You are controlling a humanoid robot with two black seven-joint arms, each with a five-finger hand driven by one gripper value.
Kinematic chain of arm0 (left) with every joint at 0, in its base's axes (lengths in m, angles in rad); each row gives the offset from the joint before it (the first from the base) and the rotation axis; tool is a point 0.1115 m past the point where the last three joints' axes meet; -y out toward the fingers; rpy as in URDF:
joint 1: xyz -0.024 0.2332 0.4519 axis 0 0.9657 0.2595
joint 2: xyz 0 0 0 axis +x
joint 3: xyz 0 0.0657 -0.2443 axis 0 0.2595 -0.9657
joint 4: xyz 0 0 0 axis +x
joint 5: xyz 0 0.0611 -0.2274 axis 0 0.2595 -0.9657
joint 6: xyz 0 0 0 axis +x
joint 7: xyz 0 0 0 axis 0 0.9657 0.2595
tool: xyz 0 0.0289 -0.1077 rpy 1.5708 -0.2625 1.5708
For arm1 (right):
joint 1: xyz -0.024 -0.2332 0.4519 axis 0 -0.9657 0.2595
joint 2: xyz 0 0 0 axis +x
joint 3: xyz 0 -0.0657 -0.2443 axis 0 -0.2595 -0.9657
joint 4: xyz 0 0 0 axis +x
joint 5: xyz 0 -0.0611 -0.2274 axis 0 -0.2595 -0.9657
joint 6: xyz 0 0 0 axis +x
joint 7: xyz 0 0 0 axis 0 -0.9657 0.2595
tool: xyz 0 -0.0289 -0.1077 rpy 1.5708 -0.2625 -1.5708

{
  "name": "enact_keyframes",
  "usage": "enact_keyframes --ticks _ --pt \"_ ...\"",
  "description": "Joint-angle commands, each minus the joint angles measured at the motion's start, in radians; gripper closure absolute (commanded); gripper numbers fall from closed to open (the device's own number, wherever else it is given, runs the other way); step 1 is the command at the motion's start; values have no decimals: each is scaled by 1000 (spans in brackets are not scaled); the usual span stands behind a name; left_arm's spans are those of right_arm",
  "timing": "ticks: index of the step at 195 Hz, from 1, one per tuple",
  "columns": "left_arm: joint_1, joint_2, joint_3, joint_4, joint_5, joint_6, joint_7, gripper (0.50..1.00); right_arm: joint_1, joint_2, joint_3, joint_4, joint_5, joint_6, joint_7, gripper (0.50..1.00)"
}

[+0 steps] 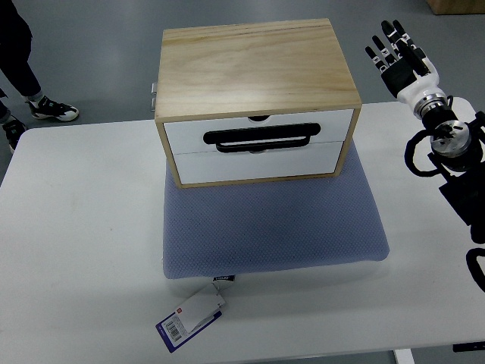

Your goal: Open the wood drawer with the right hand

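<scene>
A light wooden drawer box (254, 72) stands at the back middle of the white table (76, 227), resting on a blue-grey cushion (273, 224). Its front has two white drawers (261, 148), both shut, with a black bar handle (260, 137) across the seam between them. My right hand (398, 53) is raised at the far right, to the right of the box and apart from it, fingers spread and holding nothing. Its arm (455, 152) comes in from the right edge. The left arm is out of view.
A tag with a barcode (191, 317) hangs off the cushion's front edge onto the table. A person's legs and shoes (45, 106) stand on the floor beyond the table's far left corner. A small metal part (154, 95) sticks out from the box's left side.
</scene>
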Motion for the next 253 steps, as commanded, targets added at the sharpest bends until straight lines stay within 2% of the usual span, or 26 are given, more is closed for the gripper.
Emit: enact_keyframes --ticks 1,94,120,131,141,142,152,165,166,176,186,187,191,228,247,253 --pt "0 0 -1 1 0 0 0 500 -3 0 0 0 0 0 1 554" --pt "0 0 0 0 0 -2 -8 500 20 -46 -23 8 -18 2 -11 554" --pt "0 0 0 0 2 -2 -5 500 61 -65 -36 8 -21 0 -16 554" --pt "0 0 2 -3 0 -2 -3 500 125 -85 -144 11 -21 5 -20 554" --pt "0 0 2 -3 0 -2 -3 500 126 -85 -144 11 -21 5 -20 554" --pt "0 0 2 -3 2 -2 -2 500 171 -106 -212 11 -21 7 -27 556" --pt "0 0 2 -5 2 -2 -2 500 217 -132 -302 15 -34 7 -31 556" --pt "0 0 2 -5 2 -2 -2 500 234 -138 -342 17 -46 7 -34 556" --pt "0 0 2 -5 2 -2 -2 500 286 -151 -436 27 -89 4 -36 556" --pt "0 0 3 -5 2 -2 -2 500 343 -154 -521 37 -146 7 -39 556" --pt "0 0 3 -5 2 -2 -2 500 343 -154 -521 37 -146 7 -39 556" --pt "0 0 3 -6 2 -2 0 500 395 -169 -599 47 -213 11 -48 556" --pt "0 0 3 -6 2 -2 -2 500 408 -174 -615 49 -229 14 -51 556" --pt "0 0 6 -8 3 -2 0 500 641 -184 -877 93 -511 134 -114 556" --pt "-2 0 6 -8 3 -3 0 500 771 -183 -1021 146 -581 189 -140 556" --pt "-2 0 6 -8 3 -3 0 500 771 -183 -1021 146 -581 189 -140 556"
